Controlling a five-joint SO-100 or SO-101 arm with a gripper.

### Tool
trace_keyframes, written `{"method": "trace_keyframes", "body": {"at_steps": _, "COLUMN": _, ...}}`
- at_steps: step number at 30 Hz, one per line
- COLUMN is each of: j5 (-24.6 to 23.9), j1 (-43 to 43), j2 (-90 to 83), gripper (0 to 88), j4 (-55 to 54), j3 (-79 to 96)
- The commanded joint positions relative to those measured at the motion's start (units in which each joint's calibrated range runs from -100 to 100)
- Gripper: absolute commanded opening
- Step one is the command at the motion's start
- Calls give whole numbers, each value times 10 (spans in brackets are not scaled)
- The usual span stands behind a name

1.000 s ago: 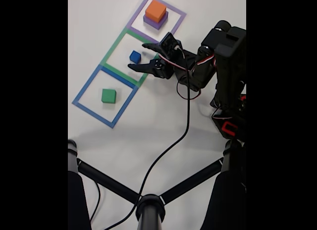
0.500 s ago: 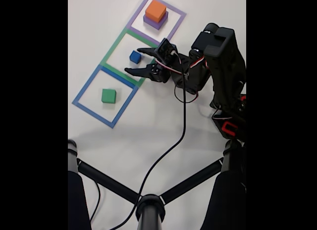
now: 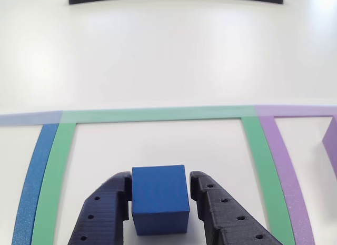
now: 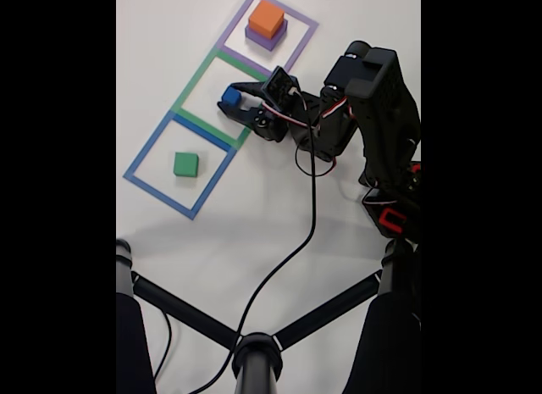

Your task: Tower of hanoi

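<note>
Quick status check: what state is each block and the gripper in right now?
Blue block: on the table inside the green square, between the fingers.
Gripper: closed against the blue block's sides.
Orange block: stacked on the purple block.
Green block: alone in the blue square.

The white worktop (image 4: pixel 254 216) is brightly and evenly lit, with a soft grey shadow cast across it in the fixed view. In the other view, pale glare is spread over the far worktop (image 3: pixel 168 55), where detail is softened.
</note>
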Motion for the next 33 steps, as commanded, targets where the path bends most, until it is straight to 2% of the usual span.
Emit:
{"method": "trace_keyframes", "body": {"at_steps": 1, "j5": 8, "j1": -6, "j2": -6, "gripper": 53, "j4": -7, "j3": -2}}
{"method": "trace_keyframes", "body": {"at_steps": 10, "j5": 8, "j1": -2, "j2": -91, "gripper": 37, "j4": 56, "j3": 22}}
{"method": "trace_keyframes", "body": {"at_steps": 14, "j5": 8, "j1": 1, "j2": -201, "gripper": 39, "j4": 151, "j3": 39}}
{"method": "trace_keyframes", "body": {"at_steps": 17, "j5": 8, "j1": 4, "j2": -305, "gripper": 37, "j4": 262, "j3": 39}}
{"method": "trace_keyframes", "body": {"at_steps": 21, "j5": 8, "j1": 11, "j2": -474, "gripper": 34, "j4": 474, "j3": 28}}
{"method": "trace_keyframes", "body": {"at_steps": 26, "j5": 8, "j1": 20, "j2": -664, "gripper": 33, "j4": 902, "j3": -116}}
{"method": "trace_keyframes", "body": {"at_steps": 30, "j5": 8, "j1": 11, "j2": -710, "gripper": 28, "j4": 1185, "j3": -302}}
{"method": "trace_keyframes", "body": {"at_steps": 33, "j5": 8, "j1": -6, "j2": -712, "gripper": 26, "j4": 1323, "j3": -428}}
